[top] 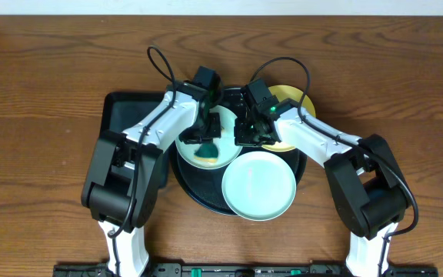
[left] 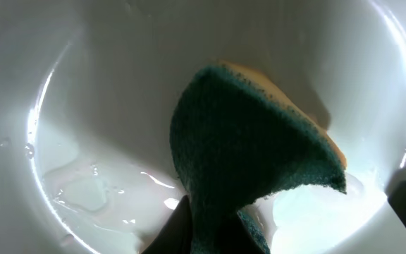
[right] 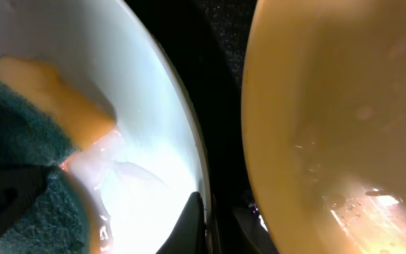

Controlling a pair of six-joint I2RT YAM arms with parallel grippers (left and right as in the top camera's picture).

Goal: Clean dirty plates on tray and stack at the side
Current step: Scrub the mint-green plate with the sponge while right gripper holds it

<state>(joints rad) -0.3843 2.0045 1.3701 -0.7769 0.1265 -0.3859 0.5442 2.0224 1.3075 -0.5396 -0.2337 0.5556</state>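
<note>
Three plates lie on the round black tray (top: 193, 187). The left mint plate (top: 220, 158) (left: 118, 106) is wet and carries the green sponge (top: 205, 150) (left: 245, 148). My left gripper (top: 206, 138) (left: 210, 236) is shut on the sponge and presses it onto this plate. My right gripper (top: 246, 138) (right: 208, 227) is shut on the same plate's right rim (right: 189, 141), one finger inside and one outside. The yellow plate (top: 292, 96) (right: 330, 120) lies at the back right, partly under the right arm. A second mint plate (top: 258, 185) sits at the front, overhanging the tray's rim.
A rectangular black tray (top: 120, 115) lies to the left of the round one, partly under my left arm. Bare wooden table (top: 44, 154) surrounds both trays. Water pools on the left mint plate (left: 83, 194) and droplets sit on the yellow plate (right: 361, 201).
</note>
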